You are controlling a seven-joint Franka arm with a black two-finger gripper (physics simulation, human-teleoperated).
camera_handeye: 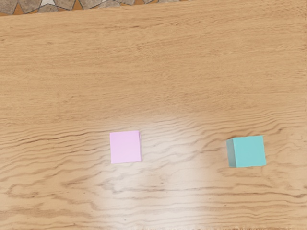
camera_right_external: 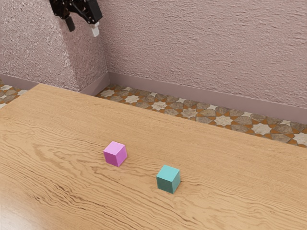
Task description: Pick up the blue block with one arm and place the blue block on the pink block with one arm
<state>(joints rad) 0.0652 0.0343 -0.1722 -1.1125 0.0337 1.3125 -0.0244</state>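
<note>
A teal-blue block (camera_right_external: 168, 178) rests on the wooden table (camera_right_external: 57, 143), toward the exterior view's right of a pink block (camera_right_external: 115, 153); a clear gap separates them. From the wrist camera I look straight down on the pink block (camera_handeye: 125, 146) and the blue block (camera_handeye: 246, 151), both flat on the table (camera_handeye: 153, 62). My gripper (camera_right_external: 83, 27) hangs high at the exterior view's upper left, far above and well back from both blocks. Its two fingers stand apart with nothing between them.
A textured pinkish wall with a corner stands behind the table. A tiled floor (camera_right_external: 201, 112) lies beyond the table's far edge. The tabletop around both blocks is bare wood.
</note>
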